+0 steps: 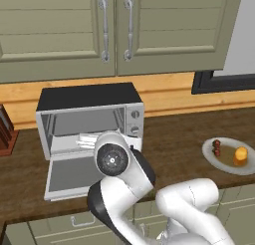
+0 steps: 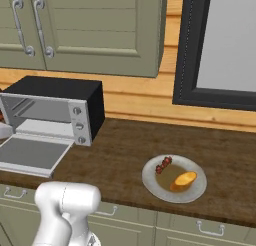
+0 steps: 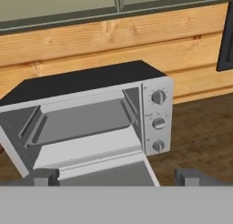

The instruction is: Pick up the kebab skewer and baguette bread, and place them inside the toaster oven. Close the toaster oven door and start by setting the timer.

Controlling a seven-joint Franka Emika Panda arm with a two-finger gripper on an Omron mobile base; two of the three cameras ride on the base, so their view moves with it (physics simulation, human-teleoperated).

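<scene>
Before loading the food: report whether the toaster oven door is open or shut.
Open. The toaster oven door lies folded down flat in front of the toaster oven, leaving its cavity and rack exposed.

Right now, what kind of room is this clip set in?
Most likely a simulated home kitchen: a toaster oven stands open on a dark wooden counter, green cabinets hang above, and a plate holds food.

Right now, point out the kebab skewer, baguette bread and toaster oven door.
kebab skewer [image 2: 163, 164], right base view, meat chunks.
baguette bread [image 2: 183, 180], right base view, middle of crust.
toaster oven door [image 2: 31, 154], right base view, lowered glass panel.
</scene>
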